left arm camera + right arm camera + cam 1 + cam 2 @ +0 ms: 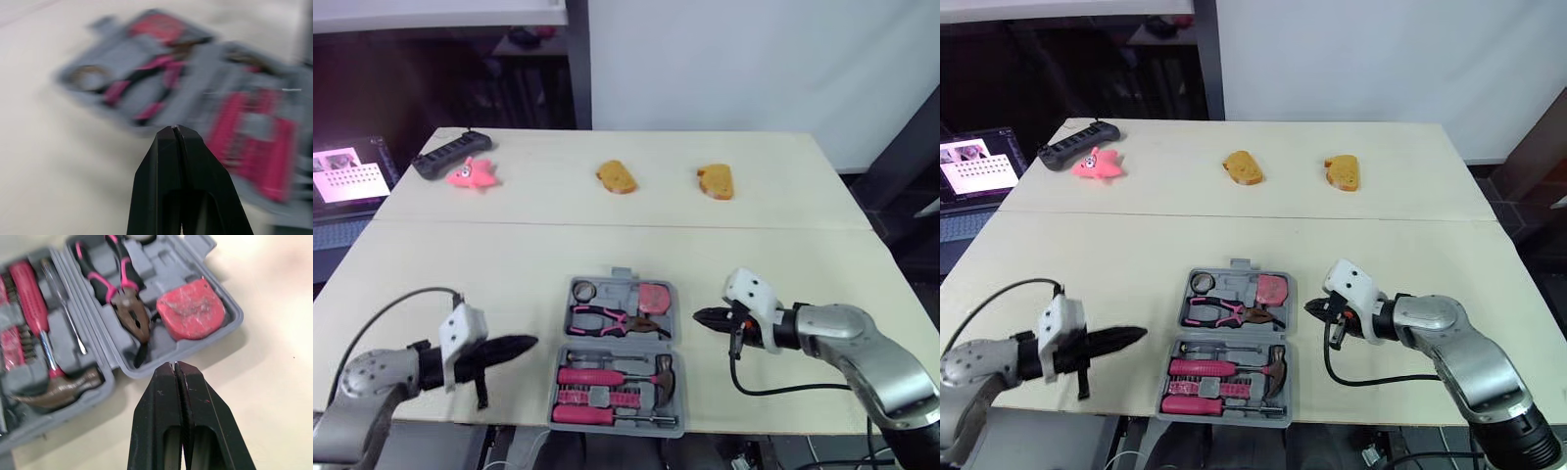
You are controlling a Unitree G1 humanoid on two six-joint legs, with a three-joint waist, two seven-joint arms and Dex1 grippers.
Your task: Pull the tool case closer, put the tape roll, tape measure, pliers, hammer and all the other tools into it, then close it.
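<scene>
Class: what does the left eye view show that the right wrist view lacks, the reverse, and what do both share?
Left eye view, not the wrist view: the left gripper, a black power strip, a pink toy and two bread-like pieces. Right wrist view, not the eye view: scuffs on the red tape measure. Shared: the shut right gripper and the open tool case holding pliers and hammer.

Nothing legible shows. The laptop screen (977,164), off to the robot's left, carries a pale page with rows of marks too small to read. Any print on the red tape measure (190,308) cannot be made out.
</scene>
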